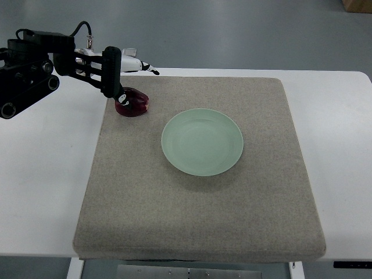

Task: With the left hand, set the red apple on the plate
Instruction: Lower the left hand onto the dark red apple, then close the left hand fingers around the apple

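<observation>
left hand hangs over the red apple, fingers spread around it, grip unclear; green plate just right, bare mat between.

White table on grey floor, cardboard box at far corner.

You get even, diffuse overhead light here, bright without harshness. The white table runs close to washed out, and the pale green plate carries a faint sheen. Shadows stay soft and short. Focus is slightly soft throughout, with mild grain.
</observation>
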Robot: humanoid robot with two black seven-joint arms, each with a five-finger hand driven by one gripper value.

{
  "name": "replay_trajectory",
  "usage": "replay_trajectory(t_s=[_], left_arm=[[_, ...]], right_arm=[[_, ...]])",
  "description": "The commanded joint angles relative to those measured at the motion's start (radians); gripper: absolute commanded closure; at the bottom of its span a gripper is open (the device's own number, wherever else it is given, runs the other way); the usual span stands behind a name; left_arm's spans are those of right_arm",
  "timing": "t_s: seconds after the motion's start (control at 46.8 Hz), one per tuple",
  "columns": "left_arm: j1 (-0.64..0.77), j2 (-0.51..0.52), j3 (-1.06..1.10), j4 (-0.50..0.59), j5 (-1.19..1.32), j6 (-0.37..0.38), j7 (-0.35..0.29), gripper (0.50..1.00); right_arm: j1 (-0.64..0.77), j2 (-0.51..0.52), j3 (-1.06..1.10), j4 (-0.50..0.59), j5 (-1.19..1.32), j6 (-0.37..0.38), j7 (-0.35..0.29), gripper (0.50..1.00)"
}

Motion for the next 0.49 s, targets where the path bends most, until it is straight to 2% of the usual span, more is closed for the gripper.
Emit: replay_trajectory(t_s=[0.0, 0.257, 0.47], left_arm=[[0.015, -0.003, 0.002, 0.001, 0.0, 0.0, 0.0, 0.51], [0.036, -0.005, 0.002, 0.036, 0.003, 0.001, 0.0, 0.512], [0.056, -0.017, 0.002, 0.048, 0.002, 0.034, -0.001, 0.544]], right_arm=[[0.0, 0.0, 0.0, 0.0, 0.0, -0.001, -0.001, 0.536], [0.0, 0.0, 0.0, 0.0, 0.0, 0.001, 0.0, 0.536], [0.0, 0.0, 0.0, -0.002, 0.0, 0.001, -0.001, 0.536]])
